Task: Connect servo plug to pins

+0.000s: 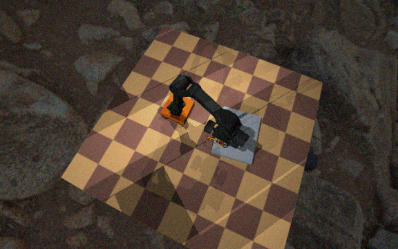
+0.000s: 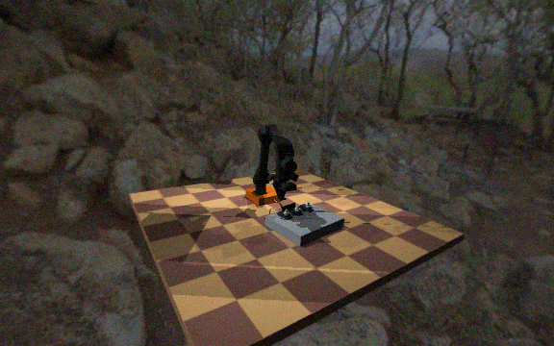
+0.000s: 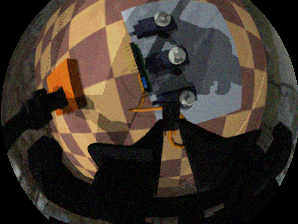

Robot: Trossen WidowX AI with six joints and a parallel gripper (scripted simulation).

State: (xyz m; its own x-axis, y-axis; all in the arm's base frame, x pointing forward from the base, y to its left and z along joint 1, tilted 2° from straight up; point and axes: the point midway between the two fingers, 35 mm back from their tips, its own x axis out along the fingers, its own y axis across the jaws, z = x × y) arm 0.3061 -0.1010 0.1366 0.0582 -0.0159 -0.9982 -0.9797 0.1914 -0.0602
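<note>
The grey holder (image 1: 253, 125) (image 2: 328, 219) (image 3: 231, 100) carries three dark servos with pale round horns. Along its left edge in the wrist view, a row of thin gold pins (image 3: 132, 59) sticks out from a dark strip with a green edge. A blue band (image 3: 144, 82) marks the end of the row nearer my fingers; the dot cannot be made out. My gripper (image 2: 281, 197) (image 3: 170, 122) is shut on the small black plug (image 3: 171, 114), which appears raised near the nearest servo (image 3: 172, 95). The orange lead (image 1: 214, 139) (image 3: 144, 109) loops beside and below the plug. Its holes are hidden.
The orange arm base (image 1: 187, 108) (image 2: 253, 196) (image 3: 60, 79) stands on the checkered table (image 1: 116, 152) (image 2: 258, 288), to the left of the holder in the top view. The arm covers part of the holder there. Other servos (image 3: 152, 26) (image 3: 159, 61) stand beyond the nearest one.
</note>
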